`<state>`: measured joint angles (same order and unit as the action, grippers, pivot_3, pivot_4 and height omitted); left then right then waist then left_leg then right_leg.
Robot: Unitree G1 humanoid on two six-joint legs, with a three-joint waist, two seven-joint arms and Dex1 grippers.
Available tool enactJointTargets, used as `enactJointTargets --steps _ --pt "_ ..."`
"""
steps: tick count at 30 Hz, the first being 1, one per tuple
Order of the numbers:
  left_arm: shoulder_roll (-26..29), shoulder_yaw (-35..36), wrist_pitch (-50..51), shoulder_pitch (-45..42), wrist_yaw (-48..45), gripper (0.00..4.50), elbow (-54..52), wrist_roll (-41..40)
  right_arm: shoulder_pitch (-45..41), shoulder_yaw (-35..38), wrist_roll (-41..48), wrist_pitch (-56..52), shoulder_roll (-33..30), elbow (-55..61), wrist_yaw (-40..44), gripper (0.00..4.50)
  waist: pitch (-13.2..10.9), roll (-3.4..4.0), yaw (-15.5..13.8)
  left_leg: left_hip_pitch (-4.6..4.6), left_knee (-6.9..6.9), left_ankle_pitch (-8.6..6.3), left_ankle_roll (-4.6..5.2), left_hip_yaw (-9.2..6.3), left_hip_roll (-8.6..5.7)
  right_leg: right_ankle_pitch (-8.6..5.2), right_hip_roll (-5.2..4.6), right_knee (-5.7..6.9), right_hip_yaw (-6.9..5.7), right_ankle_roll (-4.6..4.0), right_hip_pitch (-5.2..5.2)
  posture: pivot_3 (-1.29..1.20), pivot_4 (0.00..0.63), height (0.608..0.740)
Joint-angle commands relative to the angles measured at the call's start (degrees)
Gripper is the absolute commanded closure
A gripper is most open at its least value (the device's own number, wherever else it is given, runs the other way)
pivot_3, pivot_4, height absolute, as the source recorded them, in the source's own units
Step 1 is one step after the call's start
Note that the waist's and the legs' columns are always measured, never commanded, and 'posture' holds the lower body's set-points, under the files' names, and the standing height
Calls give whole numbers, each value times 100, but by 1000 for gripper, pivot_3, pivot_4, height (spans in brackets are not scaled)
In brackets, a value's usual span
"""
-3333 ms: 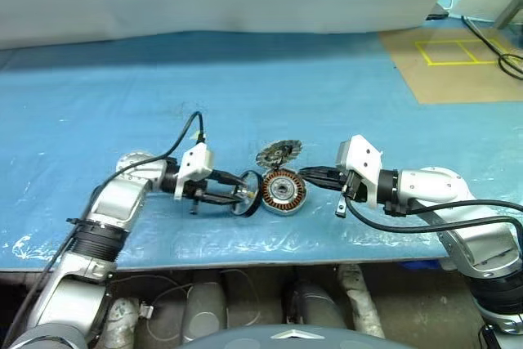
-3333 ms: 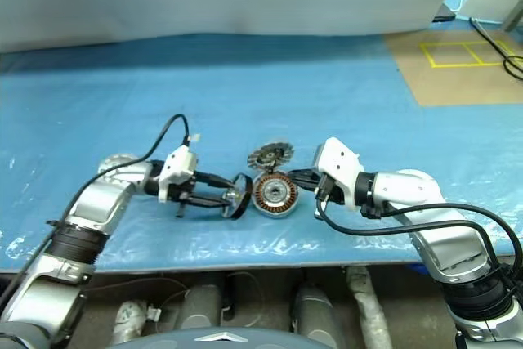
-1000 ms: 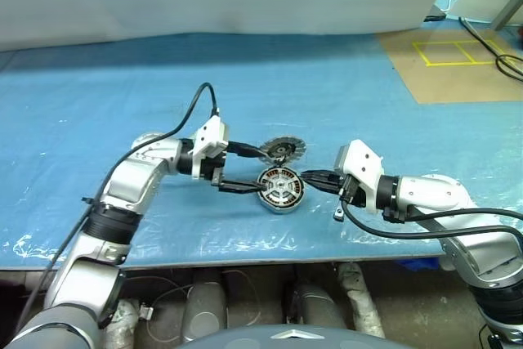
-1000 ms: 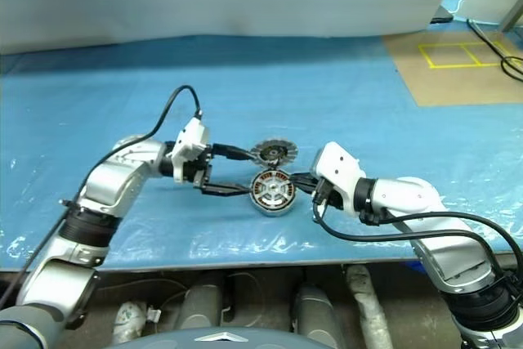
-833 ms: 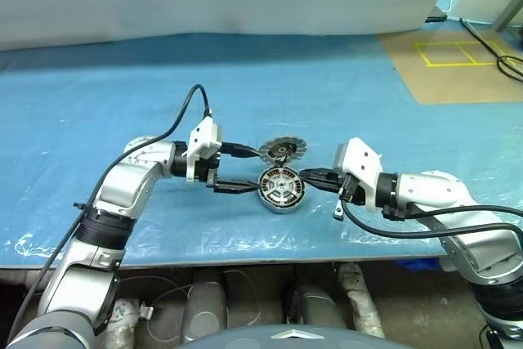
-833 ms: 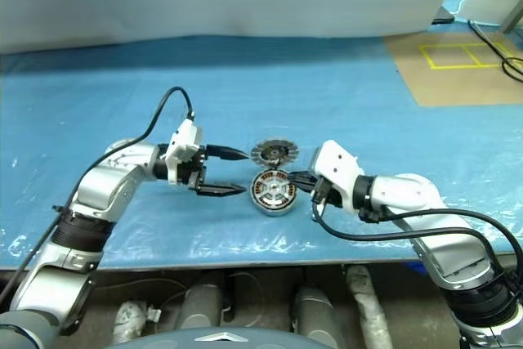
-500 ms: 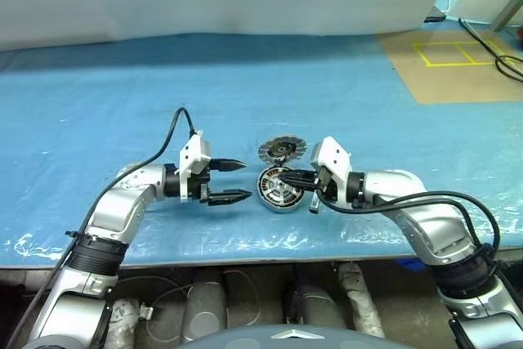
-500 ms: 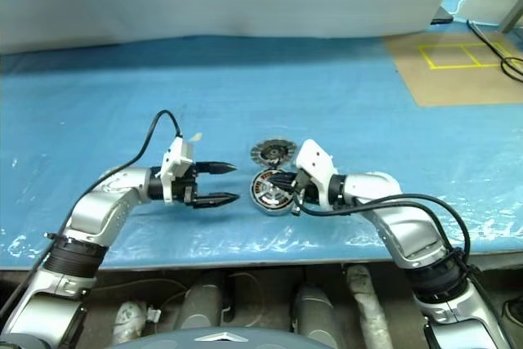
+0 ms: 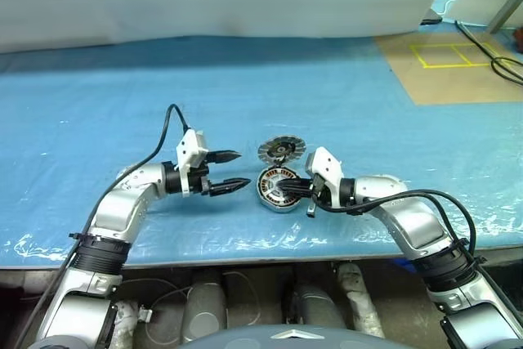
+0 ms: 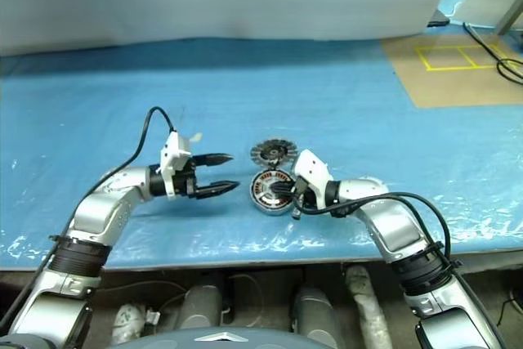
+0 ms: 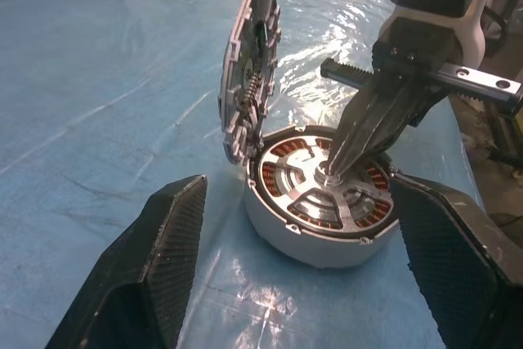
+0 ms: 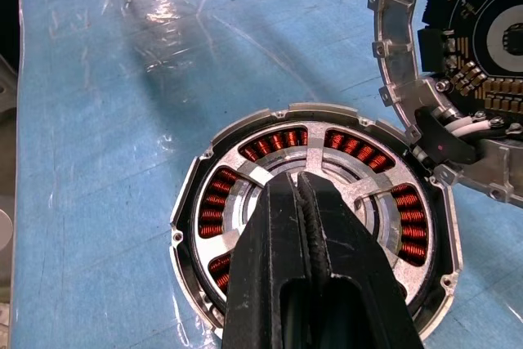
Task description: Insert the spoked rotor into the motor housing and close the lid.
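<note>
I'm pressing my clenched right gripper [image 11: 331,171] on the spoked rotor [image 12: 323,194] sitting inside the motor housing [image 9: 279,188]; the lid [image 9: 281,149] is leaning against it, my released left gripper [image 9: 237,171] hovering beside

In front of me a table under a glossy blue plastic sheet [image 9: 343,104] carries the round silver-grey motor housing [image 9: 278,188], copper windings showing. A round grey finned lid [image 9: 281,149] stands tilted on edge against its far rim. A tan board [image 9: 458,67] lies at my far right.
</note>
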<state>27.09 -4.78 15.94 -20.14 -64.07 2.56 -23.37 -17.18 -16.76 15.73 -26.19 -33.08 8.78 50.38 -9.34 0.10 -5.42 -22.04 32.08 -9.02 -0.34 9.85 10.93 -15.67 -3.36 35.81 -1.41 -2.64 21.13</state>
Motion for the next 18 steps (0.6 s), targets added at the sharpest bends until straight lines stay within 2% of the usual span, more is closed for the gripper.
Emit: enactJointTargets --steps 1,5,10,14,18 --pt "-41 71 -236 -103 102 773 129 95 133 -66 -169 -75 -27 -153 13 4500 0 0 -3 18 -4 -2 3 1 -1 -1 -2 -4 2 0 -16 0 150 740" --pt "-197 161 -377 -274 241 773 497 100 146 10 -147 -62 -3 -95 -28 4500 0 -1 -7 22 -5 -10 17 2 -2 -1 -3 -5 5 0 -19 0 150 740" --pt "-349 411 -368 -512 299 773 860 -97 208 565 364 -338 115 326 -153 4500 0 0 -6 5 -10 -9 16 2 -1 -1 -1 -5 4 -1 -2 0 150 740" --pt "-526 579 -283 -839 357 773 1207 -217 429 1041 546 -569 -118 925 -262 4500 -2 -1 -25 -30 -10 -2 6 2 -6 0 -2 -8 3 -1 23 0 150 740" --pt "-782 576 -669 -1248 265 773 1821 -69 640 1223 613 -734 -285 1367 -336 4500 -3 -2 -24 -38 -14 1 1 1 -5 1 -1 -10 1 0 35 0 150 740"
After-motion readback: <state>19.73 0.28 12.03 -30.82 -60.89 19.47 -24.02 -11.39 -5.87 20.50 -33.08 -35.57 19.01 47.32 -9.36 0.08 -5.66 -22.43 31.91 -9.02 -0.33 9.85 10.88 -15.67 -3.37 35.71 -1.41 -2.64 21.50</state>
